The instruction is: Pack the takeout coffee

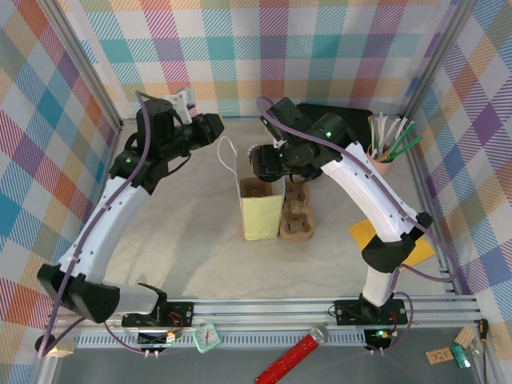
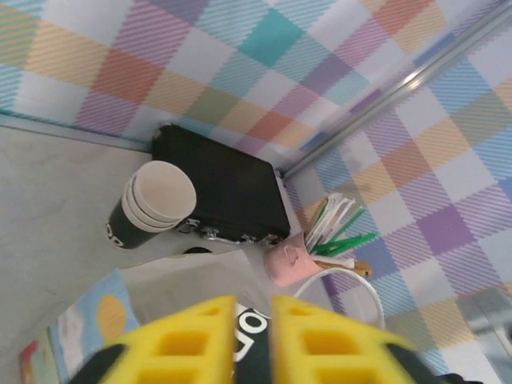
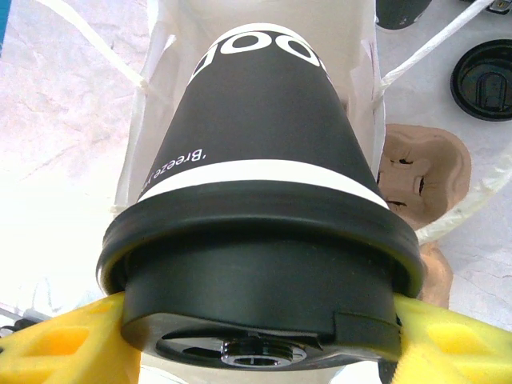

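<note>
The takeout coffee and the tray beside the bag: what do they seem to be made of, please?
The takeout coffee: matte black paper-looking body, printed white lettering; its lid looks like smooth black plastic. The tray: probably moulded brown pulp, rough and dull.

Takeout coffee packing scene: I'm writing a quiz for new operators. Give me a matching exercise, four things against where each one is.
Things: 1 takeout coffee; 2 lidless cups; 3 cup carrier; 4 straws.
Places: A in the pink holder; B between the fingers of the right gripper; C stacked next to the black case; D beside the paper bag.
Pairs: 1-B, 2-C, 3-D, 4-A.
</note>
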